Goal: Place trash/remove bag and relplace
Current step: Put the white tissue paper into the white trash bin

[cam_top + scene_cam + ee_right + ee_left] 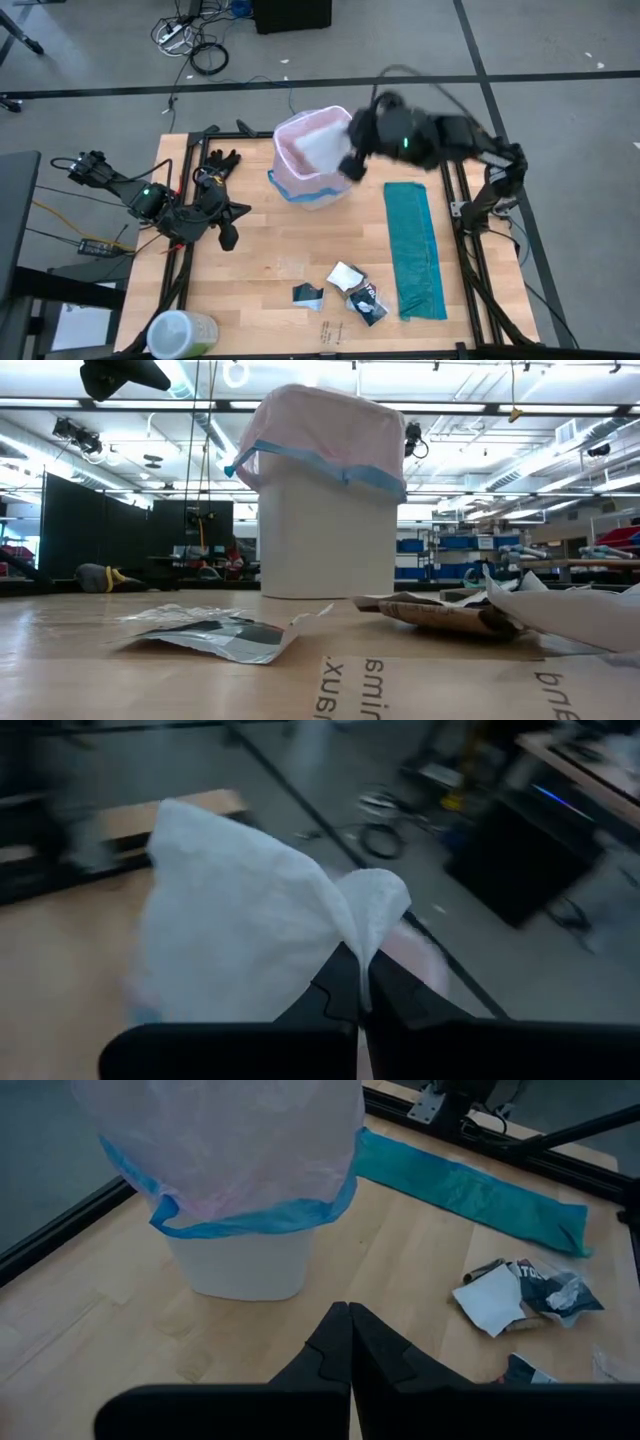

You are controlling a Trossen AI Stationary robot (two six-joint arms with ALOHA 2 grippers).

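Right wrist view: right gripper (pixel 357 982) pinches 1 crumpled white paper (pixel 240 915), feather-light and floppy; left gripper (pixel 349 1342) waits clenched near the table's left edge.

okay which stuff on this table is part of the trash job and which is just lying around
Part of the job:
- white bin lined with the pink bag
- white paper pinched in the right tool
- trash scraps on the table
- folded teal bag

Lying about:
- green-white container at the table corner
- floor cables

Wood table (pixel 260 240), white bin (pixel 325 540), teal bag (pixel 415 245) flat at right, white-lidded tub (pixel 180 333) near front-left corner.
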